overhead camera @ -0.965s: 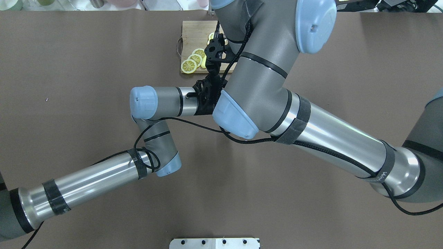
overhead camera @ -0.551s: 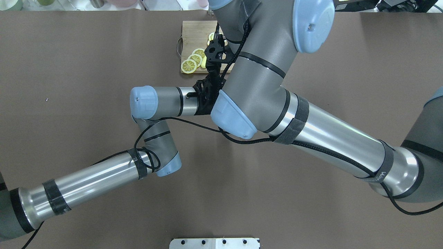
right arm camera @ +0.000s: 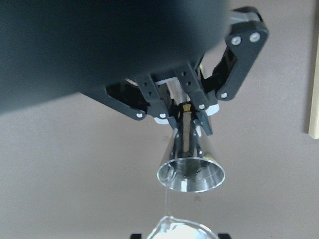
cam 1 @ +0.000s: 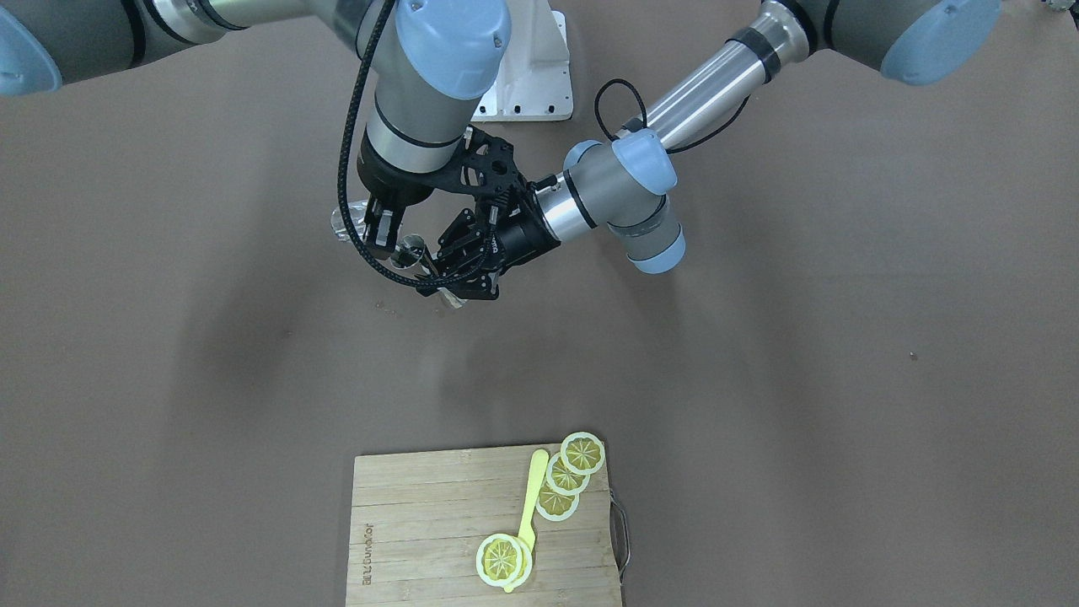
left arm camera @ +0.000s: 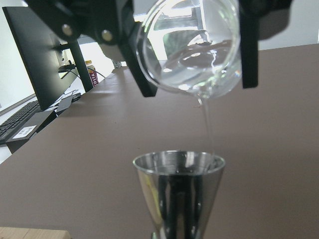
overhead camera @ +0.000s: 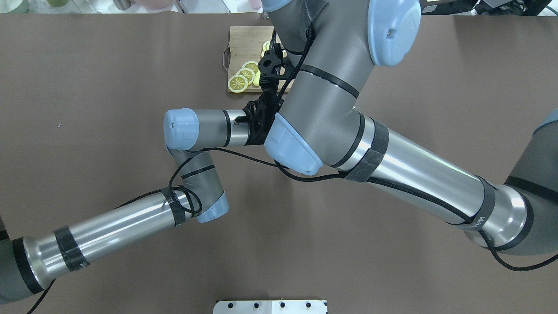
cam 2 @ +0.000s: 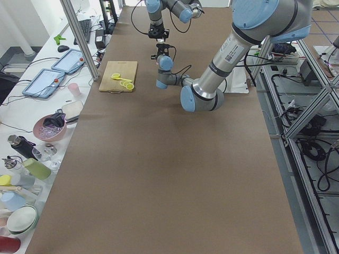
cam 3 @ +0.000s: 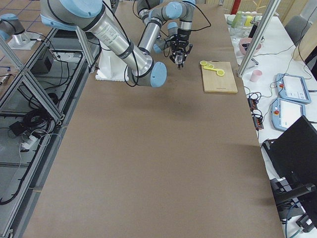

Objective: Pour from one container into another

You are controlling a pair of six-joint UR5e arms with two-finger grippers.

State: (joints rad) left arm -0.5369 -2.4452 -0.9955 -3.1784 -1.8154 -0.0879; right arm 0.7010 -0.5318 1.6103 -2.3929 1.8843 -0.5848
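A steel jigger (left arm camera: 178,193) stands upright with my left gripper (right arm camera: 187,118) shut on its narrow waist. Above it, my right gripper (cam 1: 371,226) is shut on a clear glass (left arm camera: 192,47) that is tipped over the jigger's mouth. A thin stream of water (left arm camera: 209,130) falls from the glass's lip into the jigger (right arm camera: 192,169). In the front-facing view the jigger (cam 1: 410,250) sits just beside the glass (cam 1: 350,221), well above the table. In the overhead view the right arm partly hides both grippers.
A wooden cutting board (cam 1: 421,506) with lemon slices (cam 1: 582,453) and a yellow utensil (cam 1: 531,497) lies on the operators' side of the brown table (cam 1: 801,379). The white robot base (cam 1: 531,80) is behind the arms. Bottles and bowls (cam 2: 32,153) line a side table.
The right arm's wrist and elbow cap have shifted very slightly to the left. The left arm has not moved.
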